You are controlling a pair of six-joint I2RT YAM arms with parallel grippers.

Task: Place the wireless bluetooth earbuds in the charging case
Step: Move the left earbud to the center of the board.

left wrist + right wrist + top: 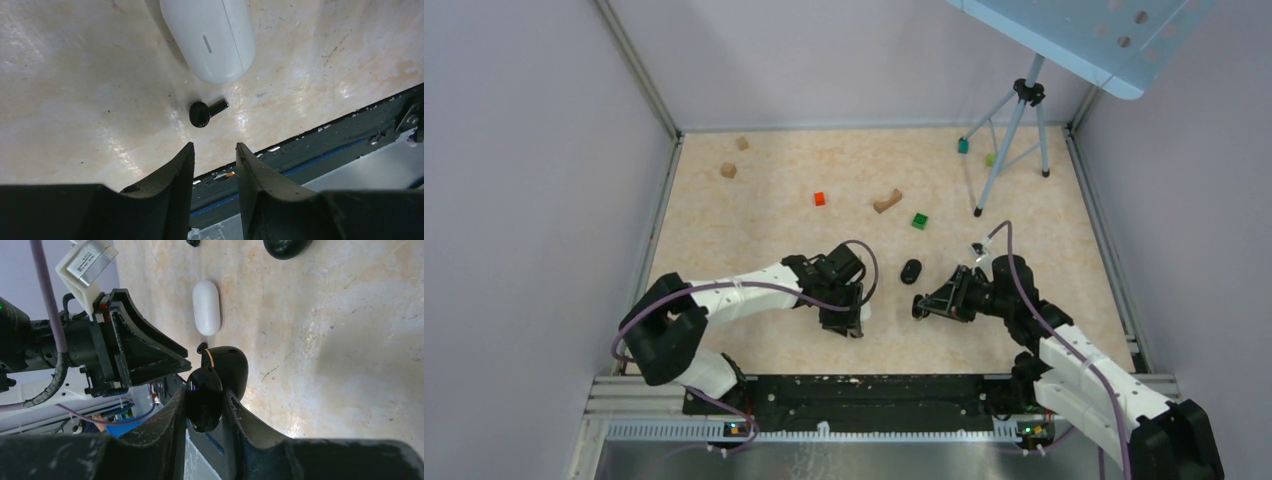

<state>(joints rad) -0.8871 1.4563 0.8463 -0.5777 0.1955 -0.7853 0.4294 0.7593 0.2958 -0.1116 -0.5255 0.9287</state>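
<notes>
Jaws of your right gripper (204, 395) are closed on one glossy black clamshell charging case (226, 369). They pinch one half, while the other half, rimmed with a thin gold line, stands open beside it. Jaws of your left gripper (215, 147) stand partly apart with nothing between them, low over the near side of the table.

From the biggest down, you have one beige mottled table (754, 230) carrying everything. One grey tripod (1028, 92) stands at its far right, below one pale blue perforated panel (1074, 35).

One white glossy pill-shaped case (210, 40) lies closed on the table just ahead of the left gripper. One black oval object (911, 270) lies between the two grippers, a little farther out. I cannot tell what it is.

Across the far half you have three pale wooden pieces: a tan block (728, 170), a smaller tan block (742, 143) and a curved wooden piece (887, 200). There are also four small cubes: a red cube (819, 198), a green cube (919, 220), a teal cube (963, 145) and a yellow-green cube (990, 158).

Smallest is one black stemmed earbud (200, 114). It lies on the table between the left fingertips and the rounded end of the white case, touching neither. It is not in the charging case. A second small dark shape at the top edge of the right wrist view is too cropped to identify.
</notes>
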